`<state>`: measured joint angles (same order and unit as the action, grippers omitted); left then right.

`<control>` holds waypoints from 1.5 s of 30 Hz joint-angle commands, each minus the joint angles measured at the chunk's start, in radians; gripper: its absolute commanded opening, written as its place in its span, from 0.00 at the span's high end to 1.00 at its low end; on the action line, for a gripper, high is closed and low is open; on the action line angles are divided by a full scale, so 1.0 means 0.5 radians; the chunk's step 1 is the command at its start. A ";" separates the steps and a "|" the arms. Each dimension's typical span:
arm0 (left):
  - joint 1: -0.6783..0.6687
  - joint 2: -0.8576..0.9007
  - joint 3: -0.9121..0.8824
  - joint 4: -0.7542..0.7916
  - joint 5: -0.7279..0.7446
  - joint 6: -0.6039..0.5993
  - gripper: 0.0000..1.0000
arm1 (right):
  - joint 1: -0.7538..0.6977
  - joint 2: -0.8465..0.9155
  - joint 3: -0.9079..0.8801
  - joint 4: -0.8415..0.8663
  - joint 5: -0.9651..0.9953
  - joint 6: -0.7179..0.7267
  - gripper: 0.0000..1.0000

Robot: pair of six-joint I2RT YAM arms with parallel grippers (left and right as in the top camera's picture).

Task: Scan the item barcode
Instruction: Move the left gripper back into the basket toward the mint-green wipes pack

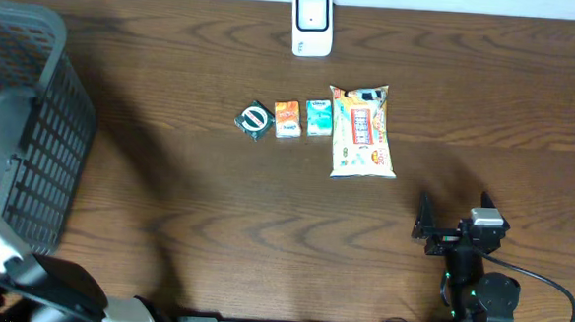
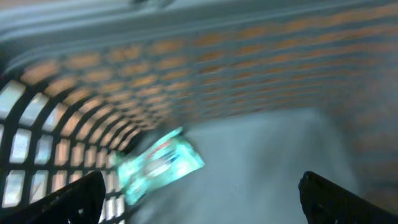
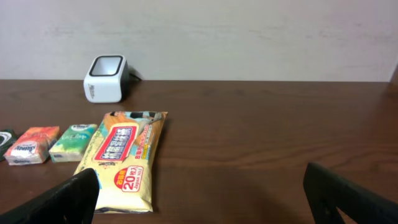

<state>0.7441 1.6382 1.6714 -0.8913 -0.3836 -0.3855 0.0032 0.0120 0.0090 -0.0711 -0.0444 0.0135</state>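
While the left gripper (image 2: 200, 190) moves above the grey plastic basket (image 1: 33, 118), its jaws are spread wide and grasp nothing. The two dark fingers (image 2: 71, 199) sit at the lower corners of the blurred left wrist view. Between them and further in, a crinkly teal packet (image 2: 160, 165) lies tilted on the basket's smooth grey floor, close to the curved lattice wall and touching neither finger. The basket's walls are a grid of small rectangular holes, through which the brown desk (image 1: 167, 194) shows.

The desk is dark wood with a wavy grain. At its far edge stands the barcode scanner (image 1: 312, 24), a small white rounded box with a dark-framed window on its sloped face. Nearer the arms, the remaining items lie flat in a row. At the left is a square dark green and white piece (image 1: 255, 119). Next come a small orange box-shaped pack (image 1: 287, 119) and a small teal pack (image 1: 318, 117), these two touching or nearly so. At the right lies a long, soft yellow pack of snacks with a red label, just beside the teal pack.

The right gripper (image 3: 199, 186) is low over the desk, well apart from the row and pointing towards the far edge, right of the scanner. Its jaws are fully released and it holds and touches nothing.
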 commanded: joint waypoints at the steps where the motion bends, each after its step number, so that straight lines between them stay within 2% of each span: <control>1: 0.105 0.136 -0.027 -0.086 -0.153 -0.175 0.02 | 0.008 -0.011 -0.007 -0.007 0.017 -0.021 0.01; 19: 0.159 0.603 -0.109 -0.140 -0.299 -0.175 0.01 | 0.008 -0.011 -0.007 -0.007 0.017 -0.021 0.01; 24: 0.159 0.662 -0.172 -0.112 -0.306 -0.219 0.03 | 0.008 -0.011 -0.007 -0.007 0.017 -0.021 0.01; 45: 0.159 0.676 -0.366 0.327 -0.304 -0.303 0.03 | 0.008 -0.011 -0.007 -0.007 0.017 -0.021 0.01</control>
<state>0.8238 1.9690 1.5127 -0.7437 -0.5087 -0.5213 0.0032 0.0120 0.0090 -0.0715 -0.0444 0.0135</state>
